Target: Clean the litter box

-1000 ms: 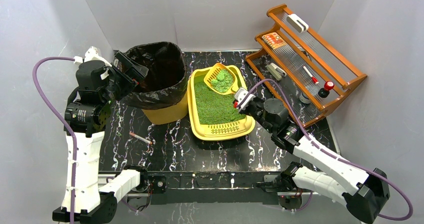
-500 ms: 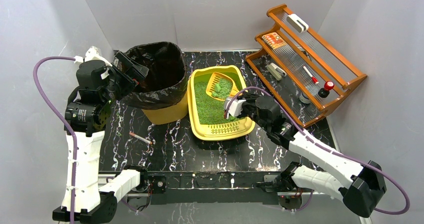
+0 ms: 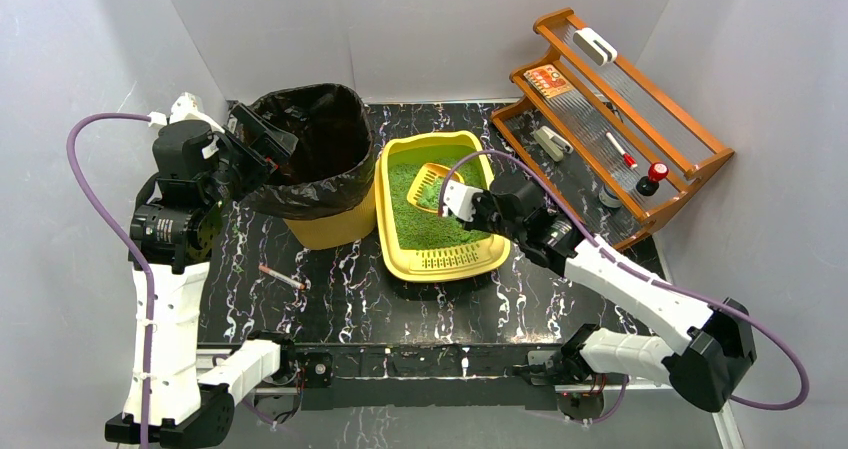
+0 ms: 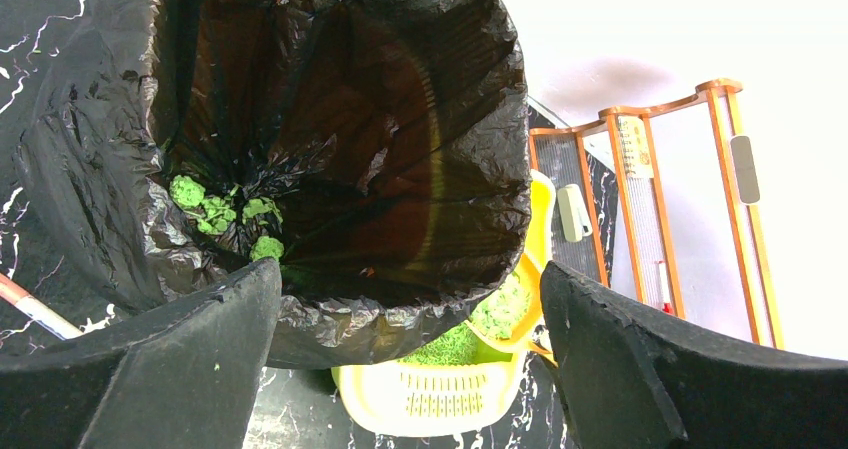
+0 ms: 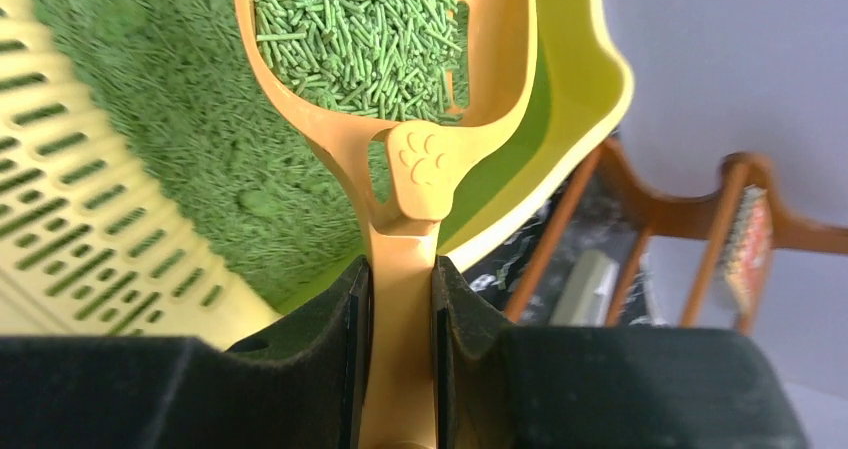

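The yellow litter box [image 3: 445, 259] sits mid-table, filled with green litter [image 3: 425, 219], its slotted grate at the near end. My right gripper [image 3: 462, 201] is over the box and shut on the handle of the orange slotted scoop [image 3: 428, 181]. In the right wrist view the scoop [image 5: 425, 169] holds green pellets and a clump above the litter [image 5: 180, 119], and the gripper [image 5: 400, 309] is clamped on its handle. My left gripper [image 3: 262, 139] is open at the left rim of the yellow bin with the black bag [image 3: 305, 149]. In its wrist view [image 4: 410, 369] the jaws stand wide apart.
Green clumps [image 4: 215, 209] lie at the bottom of the bag. A wooden rack [image 3: 610, 119] with small items stands at the right. A thin stick [image 3: 282, 276] lies on the black marbled table, left of the box. Grey walls close in on three sides.
My right arm has come down a little and turned its gripper, keeping the scoop over the box. The left arm has not moved.
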`<state>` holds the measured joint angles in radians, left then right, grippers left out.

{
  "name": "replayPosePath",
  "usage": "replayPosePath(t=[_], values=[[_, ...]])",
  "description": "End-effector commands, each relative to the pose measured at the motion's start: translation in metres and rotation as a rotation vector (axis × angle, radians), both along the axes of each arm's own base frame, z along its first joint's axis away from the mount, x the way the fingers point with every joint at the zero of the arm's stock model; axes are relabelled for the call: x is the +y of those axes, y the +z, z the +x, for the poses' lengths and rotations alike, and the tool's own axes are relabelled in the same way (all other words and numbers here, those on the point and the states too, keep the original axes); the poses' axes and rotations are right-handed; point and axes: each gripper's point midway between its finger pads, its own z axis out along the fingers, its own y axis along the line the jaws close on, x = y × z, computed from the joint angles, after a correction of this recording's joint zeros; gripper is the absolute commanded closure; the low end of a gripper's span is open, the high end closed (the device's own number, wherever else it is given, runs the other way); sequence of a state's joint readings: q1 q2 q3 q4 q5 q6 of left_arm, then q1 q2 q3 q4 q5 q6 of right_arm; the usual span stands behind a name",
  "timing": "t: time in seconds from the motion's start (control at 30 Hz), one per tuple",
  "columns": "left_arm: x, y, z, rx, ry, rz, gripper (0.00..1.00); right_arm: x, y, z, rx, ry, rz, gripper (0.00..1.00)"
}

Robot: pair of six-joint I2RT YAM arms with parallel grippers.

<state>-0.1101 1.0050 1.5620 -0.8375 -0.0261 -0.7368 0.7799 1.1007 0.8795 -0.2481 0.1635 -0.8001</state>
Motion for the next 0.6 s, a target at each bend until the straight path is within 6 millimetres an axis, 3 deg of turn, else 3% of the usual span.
replayPosePath(t=[0.0, 0.27, 0.57], values=[[-0.001, 0.004, -0.002, -0.021, -0.007, 0.003, 0.02, 0.016, 0.018, -0.009, 0.161, -0.076, 0.236, 1.0], [-0.001, 0.006, -0.003, -0.026, -0.009, -0.001, 0.02, 0.027, -0.01, -0.024, 0.434, -0.133, 0.294, 1.0], [-0.001, 0.006, -0.003, -0.026, -0.008, 0.001, 0.02, 0.034, -0.009, -0.026, 0.489, -0.133, 0.382, 1.0]])
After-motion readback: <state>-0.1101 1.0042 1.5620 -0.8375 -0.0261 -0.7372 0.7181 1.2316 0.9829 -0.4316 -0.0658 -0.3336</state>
